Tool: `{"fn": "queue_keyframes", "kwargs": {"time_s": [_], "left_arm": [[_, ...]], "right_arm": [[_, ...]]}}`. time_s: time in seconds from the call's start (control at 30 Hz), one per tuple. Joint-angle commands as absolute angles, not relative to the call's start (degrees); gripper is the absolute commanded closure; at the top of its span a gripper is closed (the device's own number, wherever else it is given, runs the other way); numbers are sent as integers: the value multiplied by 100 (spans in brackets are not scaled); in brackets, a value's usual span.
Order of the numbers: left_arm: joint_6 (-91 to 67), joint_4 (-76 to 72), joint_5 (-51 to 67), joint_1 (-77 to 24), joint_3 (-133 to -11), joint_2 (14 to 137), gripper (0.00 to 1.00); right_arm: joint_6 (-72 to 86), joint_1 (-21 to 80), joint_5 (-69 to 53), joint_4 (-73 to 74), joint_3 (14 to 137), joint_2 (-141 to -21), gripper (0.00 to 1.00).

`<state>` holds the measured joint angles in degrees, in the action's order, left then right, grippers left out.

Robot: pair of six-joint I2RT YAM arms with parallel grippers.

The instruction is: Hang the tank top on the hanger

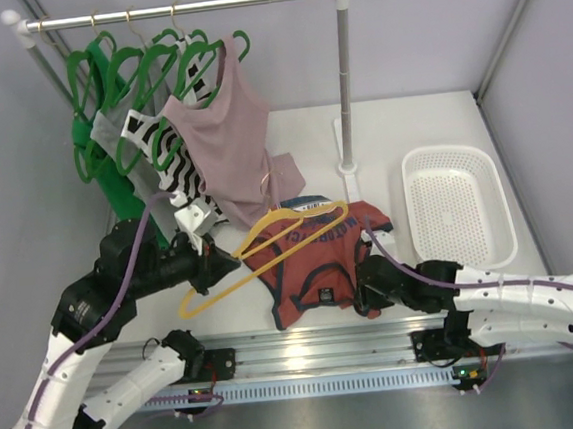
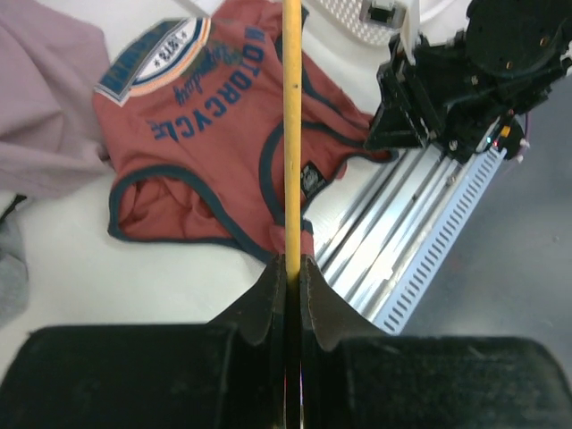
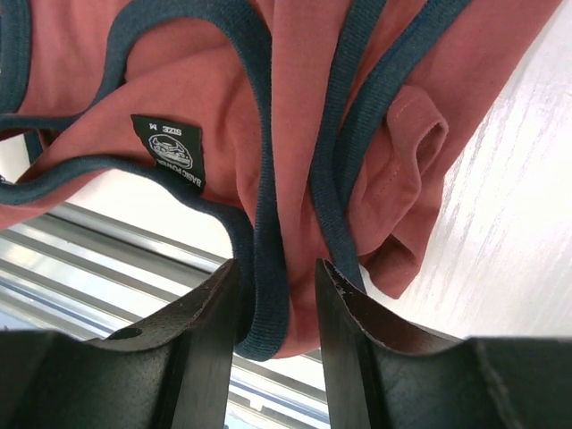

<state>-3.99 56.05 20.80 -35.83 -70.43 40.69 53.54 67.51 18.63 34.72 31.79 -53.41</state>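
Tank top [image 1: 316,267], rust-red with navy trim and a blue chest print, lies crumpled on the white bench [image 1: 390,135], just behind the metal rail that carries my two arms. From the overhead camera I see it sitting between the arms, its near hem close to that rail. My left gripper [image 1: 221,265] is at the garment's left side, and its fingers [image 2: 259,304] are pressed together on a thin bar of the yellow hanger [image 1: 202,302]. In the left wrist view the hanger [image 2: 292,134] runs straight up from the gripper [image 2: 292,268] and crosses over the tank top [image 2: 197,152]. I cannot tell whether the plastic touches the cloth. From above, the hanger slants up and to the right, with its far end over the top edge of the garment. My right gripper [image 1: 368,288] is at the garment's right side. In the right wrist view its fingers [image 3: 206,322] are closing on a fold of navy-trimmed edge, and the cloth fills the gap of the gripper [image 3: 275,277]. The tank top [image 3: 313,89] spreads away from them, showing a small black label [image 3: 170,152]. Behind, a clothes rail [image 1: 178,8] holds green hangers [image 1: 113,69], a striped top [image 1: 165,150] and a dusty-pink top [image 1: 225,145]. A white basket [image 1: 456,205] sits on the bench to the right.
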Motion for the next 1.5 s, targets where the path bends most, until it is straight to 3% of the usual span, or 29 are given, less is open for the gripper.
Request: {"fn": "queue_keyframes", "kwargs": {"time_s": [0.0, 0.2, 0.33, 0.53, 0.97, 1.47], "left_arm": [[-624, 5941, 2145, -3586, -7022, 3964, 100], [-738, 6249, 2250, -3586, -7119, 3964, 100], [-782, 6363, 2311, -3595, -7111, 3937, 100], [-844, 6311, 2724, -3595, -6926, 3946, 100], [-932, 5924, 3173, -3586, -6443, 4069, 100], [-1002, 5608, 3463, -3604, -6135, 4017, 100]], "right_arm": [[5265, 6812, 1741, 3480, 3235, -5379, 61], [5230, 6820, 1565, 3515, 3111, -5396, 68], [5343, 6812, 1634, 3709, 2998, -5309, 81], [5528, 6794, 2153, 4209, 3049, -5054, 89], [5282, 6346, 2944, 4720, 3832, -5027, 99], [4984, 6161, 3138, 4676, 4350, -5212, 100]]}}
